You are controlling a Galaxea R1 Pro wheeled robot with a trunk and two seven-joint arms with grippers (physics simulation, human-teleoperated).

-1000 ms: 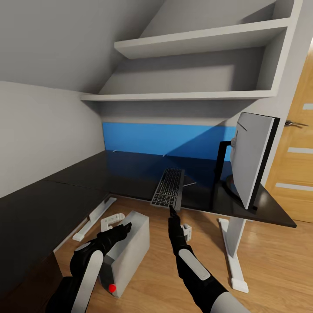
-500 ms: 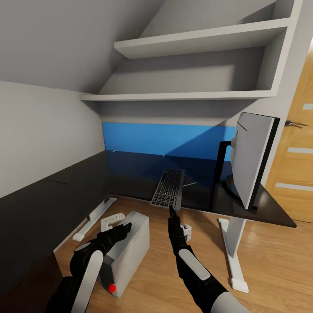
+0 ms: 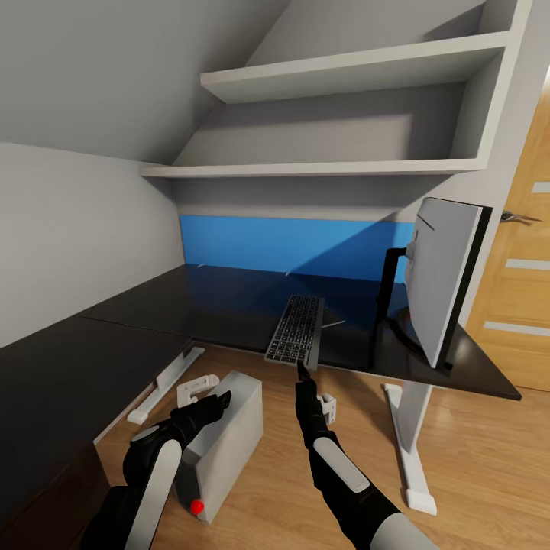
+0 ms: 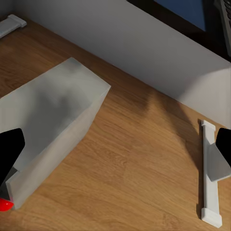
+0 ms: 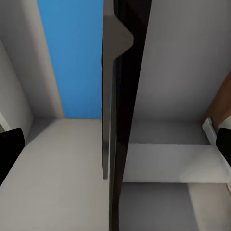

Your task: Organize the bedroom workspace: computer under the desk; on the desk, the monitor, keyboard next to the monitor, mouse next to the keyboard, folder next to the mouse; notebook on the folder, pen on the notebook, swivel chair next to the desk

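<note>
Next to nothing has changed over the last second: the head view is framed as before, and both arms and every object sit where they did, so this reads as a pause, not progress. At the left, the left gripper (image 3: 221, 399) hovers low over the wooden floor just above the top of the light grey computer tower with a small red light (image 3: 218, 447), which stands upright in front of the desk and not under it; in the left wrist view its two black fingers (image 4: 10, 149) stand far apart at either edge with nothing between them, so it is spread open and empty. In the middle, the slim keyboard with dark keys in a grey frame (image 3: 296, 329) lies on the glossy black desk with a bright blue back panel (image 3: 229, 298), with its near end reaching the front edge. The right gripper (image 3: 303, 372) points up just at that near end, and the right wrist view shows its fingers parted, with the keyboard's edge (image 5: 109, 96) running between them but not clasped. At the right, the large flat monitor with a light grey back (image 3: 443, 279) stands on the desk, turned edge-on, near the keyboard. As I judge it, monitor and keyboard are about placed, while the computer is yet to be tucked underneath.
</note>
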